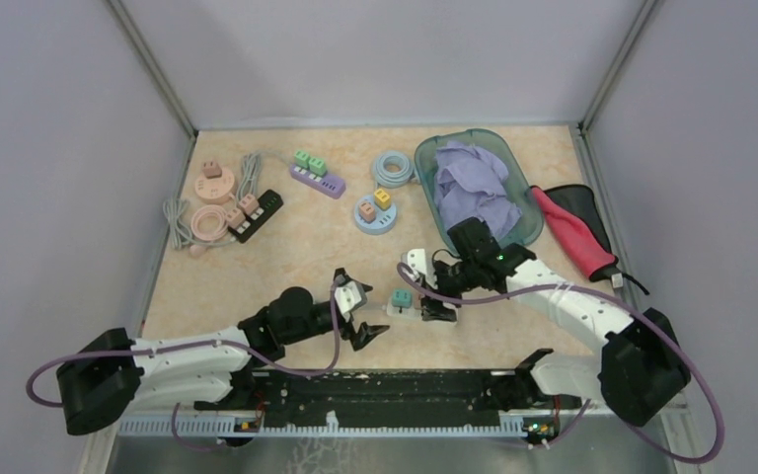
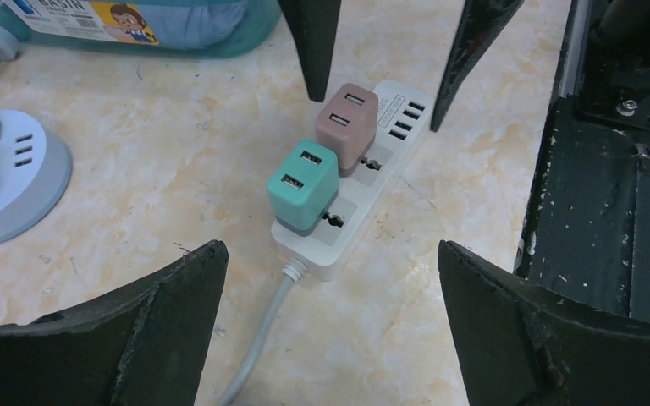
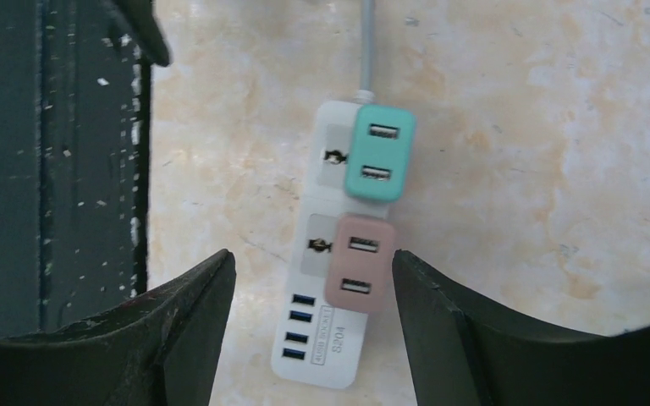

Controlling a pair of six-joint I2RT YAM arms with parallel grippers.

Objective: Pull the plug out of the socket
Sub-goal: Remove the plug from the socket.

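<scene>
Near the front edge of the desk (image 1: 286, 259), in the top view, the white power strip (image 1: 420, 310) lies between the two arms. Its long axis runs roughly left to right, and the teal plug (image 1: 402, 296) is at the end nearer the left arm. The left tool (image 1: 359, 310) stands just beside that end, fingers spread wide and holding nothing. The right tool (image 1: 438, 310) sits over the other end.

From the left wrist, the strip (image 2: 364, 190) runs diagonally away, and its cable (image 2: 262, 338) leaves the near end toward the camera. The teal plug (image 2: 303, 186) and the pink plug (image 2: 347, 127) are both seated, with their USB ports facing up. The right tool (image 2: 374, 110) comes down at the far end with its fingers apart.

From the right wrist, the strip (image 3: 322, 338) runs straight up the picture, cable end far, USB row near. The right tool (image 3: 311, 262) straddles the pink plug (image 3: 360, 264). One finger is close against the plug's side and the other stands clear of the strip, so nothing is clamped.

Judging by this, no part of the pull is done. Closing on a plug and lifting it straight up remain.
</scene>
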